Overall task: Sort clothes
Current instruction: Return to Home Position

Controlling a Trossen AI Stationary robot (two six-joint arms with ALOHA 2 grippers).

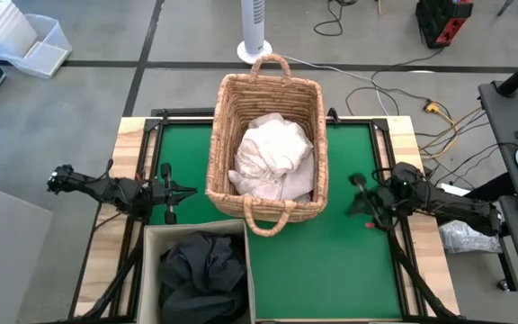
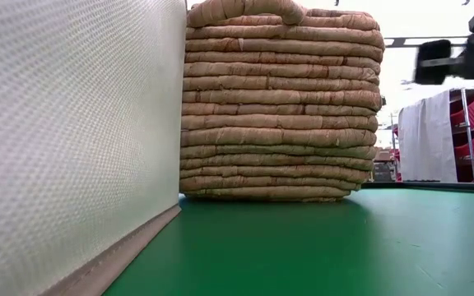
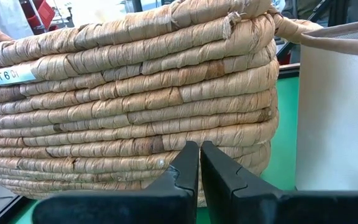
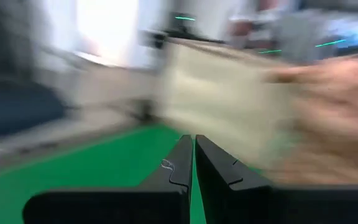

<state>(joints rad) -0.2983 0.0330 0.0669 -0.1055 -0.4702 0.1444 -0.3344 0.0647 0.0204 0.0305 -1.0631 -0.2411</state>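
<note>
Left gripper (image 1: pixel 171 192) sits over the left strip of the green table mat (image 1: pixel 349 261), between the pale wooden table edge (image 1: pixel 131 144) and the tan woven wicker basket (image 1: pixel 223 117). It is just beside the far corner of the beige fabric bin (image 1: pixel 148 261). Fingers are pressed together with nothing pinched, tips aimed at the basket's side wall.

The bin stands at the near edge, left of centre, with the black and dark green garments (image 1: pixel 200 270) heaped inside. The basket stands mid-table, and its near handle overlaps the bin's far rim. The white and off-white garments (image 1: pixel 272 157) are piled inside it, below the rim.

An open stretch of mat runs right of the bin and basket, out to the right gripper (image 1: pixel 358 193) near the mat's right edge. Its fingers are pressed together and hold nothing.

Only the high view shows what is in the containers. The low view shows just the bin wall and basket wall with a narrow gap at mat level, and the right gripper raised off the mat. Only the left wrist view shows a white label (image 3: pixel 5 76) on the basket's side.
</note>
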